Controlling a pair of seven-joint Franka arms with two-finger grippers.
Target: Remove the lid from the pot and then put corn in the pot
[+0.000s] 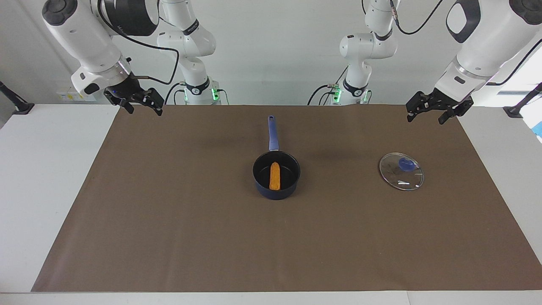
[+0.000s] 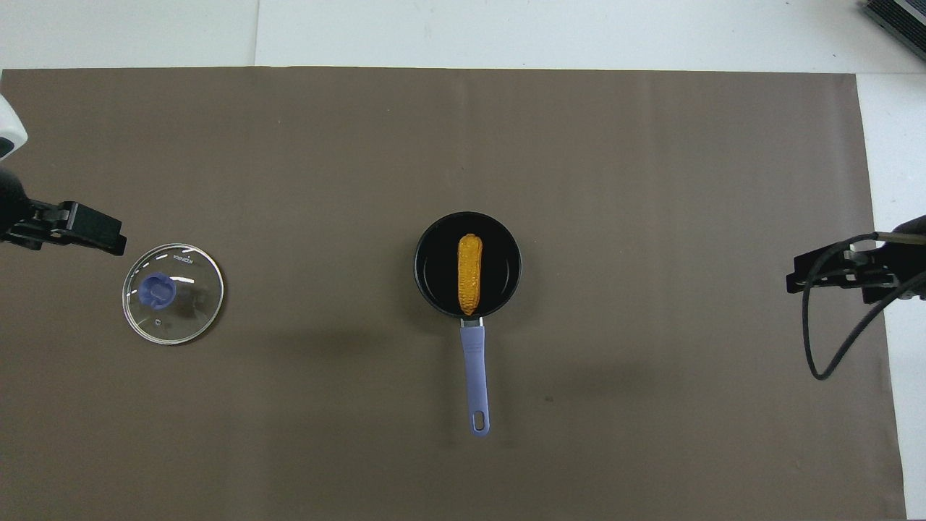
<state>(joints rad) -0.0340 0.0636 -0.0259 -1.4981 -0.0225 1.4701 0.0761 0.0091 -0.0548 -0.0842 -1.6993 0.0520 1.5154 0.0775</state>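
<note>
My right gripper (image 1: pixel 141 104) hangs open and empty over the mat's (image 1: pixel 169 212) side edge at my right arm's end; my left gripper (image 1: pixel 436 111), also open and holding nothing, hangs near the opposite side edge. Below and ahead of the left one, the lid (image 1: pixel 401 171) lies flat on the mat. Midway between my grippers, the uncovered pot (image 1: pixel 276 174) holds the corn (image 1: pixel 275 176), lying lengthwise in line with the handle. Both steps look done; nothing appears left.

The corn (image 1: pixel 275 176) lies in the pot (image 1: pixel 276 191); the lid (image 1: pixel 401 171) rests toward the left arm's end.
</note>
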